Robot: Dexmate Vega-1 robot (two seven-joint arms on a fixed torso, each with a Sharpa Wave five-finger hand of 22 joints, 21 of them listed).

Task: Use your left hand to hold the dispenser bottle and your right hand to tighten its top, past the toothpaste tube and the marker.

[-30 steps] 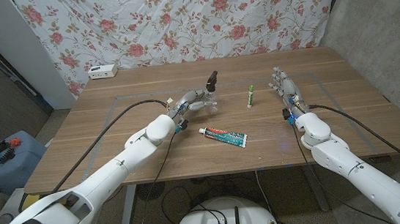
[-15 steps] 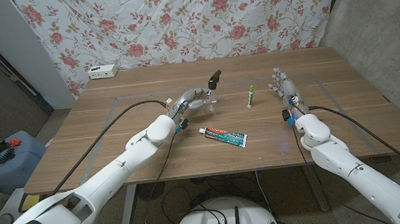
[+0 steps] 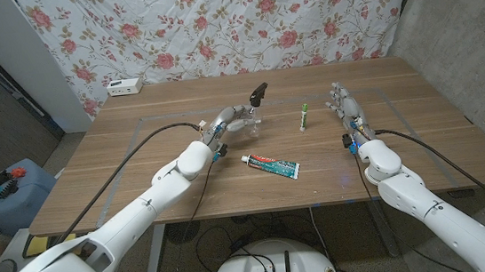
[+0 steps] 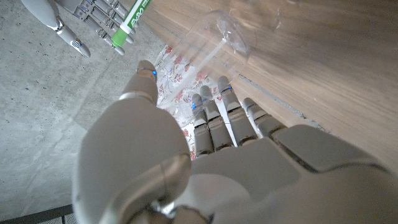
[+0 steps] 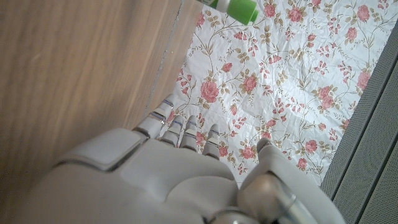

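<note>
- Head view first, and the count: one clear plastic dispenser bottle with a black pump top (image 3: 255, 103), one white toothpaste tube with red and green print (image 3: 272, 164), one green-and-white marker (image 3: 305, 115), all on the brown wooden table (image 3: 139, 168).
- Left hand (image 3: 234, 119) is out at mid-table, fingers wrapped round the clear bottle body, the bottle tilted with its black top pointing up and toward the robot's right.
- Left wrist view shows that hold from behind: pale grey fingers (image 4: 214, 115) curled against the see-through bottle wall (image 4: 214, 37), the marker (image 4: 130, 22) and the other hand's fingertips beyond it.
- Right hand (image 3: 344, 106) holds nothing; it hovers above the table's right part, fingers straight, slightly apart and pointing toward the far edge, well apart from the bottle.
- Marker stands upright between the two hands, nearer the right one.
- Toothpaste tube lies flat nearer the robot, aslant, between the two forearms, touching neither.
- Writing: the tube's print is there but too small to read; the marker's label reads "EXPO".
- One small white box with a green spot (image 3: 125, 86) sits at the table's far left edge, in front of the one rose-patterned white cloth (image 3: 240, 20).
- Right wrist view: the grey back of the right hand (image 5: 161, 180) over the wood, the green marker end (image 5: 239, 9) beyond the fingers.
</note>
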